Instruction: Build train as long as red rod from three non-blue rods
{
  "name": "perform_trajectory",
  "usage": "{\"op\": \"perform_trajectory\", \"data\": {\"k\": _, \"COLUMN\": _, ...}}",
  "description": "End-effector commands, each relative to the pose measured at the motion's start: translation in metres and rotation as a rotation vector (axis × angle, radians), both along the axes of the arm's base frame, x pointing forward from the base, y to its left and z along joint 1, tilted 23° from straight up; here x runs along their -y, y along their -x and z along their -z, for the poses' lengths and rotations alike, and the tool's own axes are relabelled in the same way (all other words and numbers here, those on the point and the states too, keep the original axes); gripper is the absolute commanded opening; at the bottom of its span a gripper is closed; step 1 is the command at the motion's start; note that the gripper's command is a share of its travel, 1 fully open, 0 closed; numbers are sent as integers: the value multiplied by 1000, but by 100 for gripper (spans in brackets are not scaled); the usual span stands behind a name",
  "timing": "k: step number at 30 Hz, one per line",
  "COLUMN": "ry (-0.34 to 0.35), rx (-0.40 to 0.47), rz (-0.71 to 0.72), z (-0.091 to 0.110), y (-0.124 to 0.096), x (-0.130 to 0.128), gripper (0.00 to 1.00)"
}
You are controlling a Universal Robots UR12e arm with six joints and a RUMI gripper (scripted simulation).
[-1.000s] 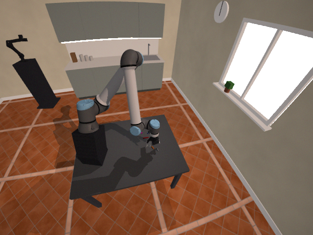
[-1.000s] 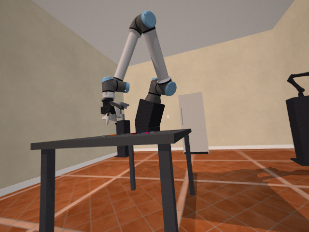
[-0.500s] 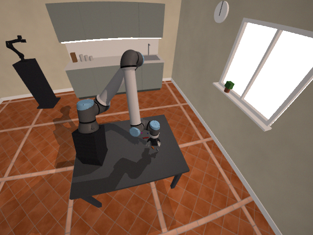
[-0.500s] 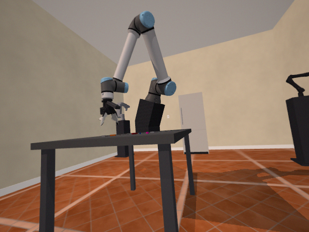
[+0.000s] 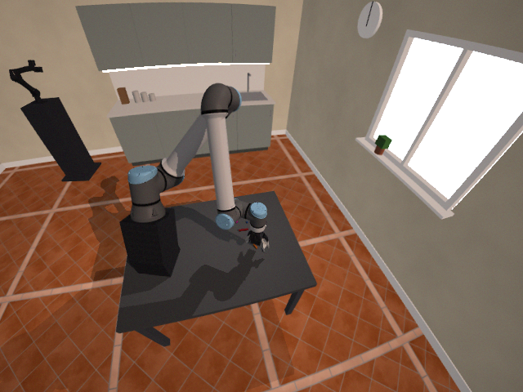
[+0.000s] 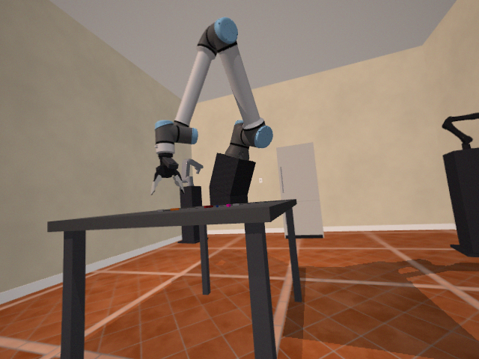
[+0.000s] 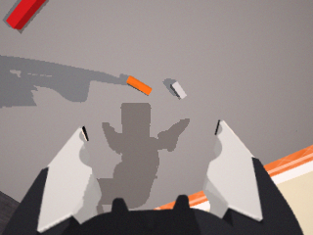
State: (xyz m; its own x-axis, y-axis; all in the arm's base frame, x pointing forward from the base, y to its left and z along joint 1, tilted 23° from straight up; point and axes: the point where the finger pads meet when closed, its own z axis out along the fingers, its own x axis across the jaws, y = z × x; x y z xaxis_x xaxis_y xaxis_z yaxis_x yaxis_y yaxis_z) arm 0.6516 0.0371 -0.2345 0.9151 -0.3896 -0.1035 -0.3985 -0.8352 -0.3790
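Admittedly, much is hard to make out from above: the wrist and the pincer (image 5: 258, 247) (image 6: 167, 193) (image 7: 152, 123) cover part of the tabletop (image 5: 203, 269) (image 6: 162, 220) (image 7: 235, 54), and whatever lies directly beneath them is hidden. The pincer is spread wide with nothing between its tips, and it hangs above the tabletop.

In the wrist view, the orange rod (image 5: 255, 246) (image 6: 175, 209) (image 7: 139, 85) lies flat, wholly visible; from above, only a bit of it peeks out by the pincer. Near it, at an angle and clearly apart, lies a short pale grey rod (image 7: 179, 90). A pale smear beside the orange rod in the exterior view is too faint to name.

The red rod (image 5: 243, 229) (image 6: 208, 206) (image 7: 25, 12) is cut off by the upper left corner of the wrist view; the top view shows it near the pincer, its outline blurred. Beyond it sit a magenta rod (image 5: 237, 221) (image 6: 228, 205) and a blue rod (image 5: 246, 222) (image 6: 217, 206), mere specks whose ends cannot be read. The orange and pale grey rods do not touch, so these two form no train.
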Motion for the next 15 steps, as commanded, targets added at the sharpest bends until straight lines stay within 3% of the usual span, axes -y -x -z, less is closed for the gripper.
{"op": "perform_trajectory", "data": {"k": 1, "ry": -3, "rx": -36, "rz": 90, "z": 1, "y": -2, "x": 4, "gripper": 100}}
{"op": "perform_trajectory", "data": {"k": 15, "ry": -9, "rx": -74, "rz": 181, "z": 2, "y": -2, "x": 8, "gripper": 100}}
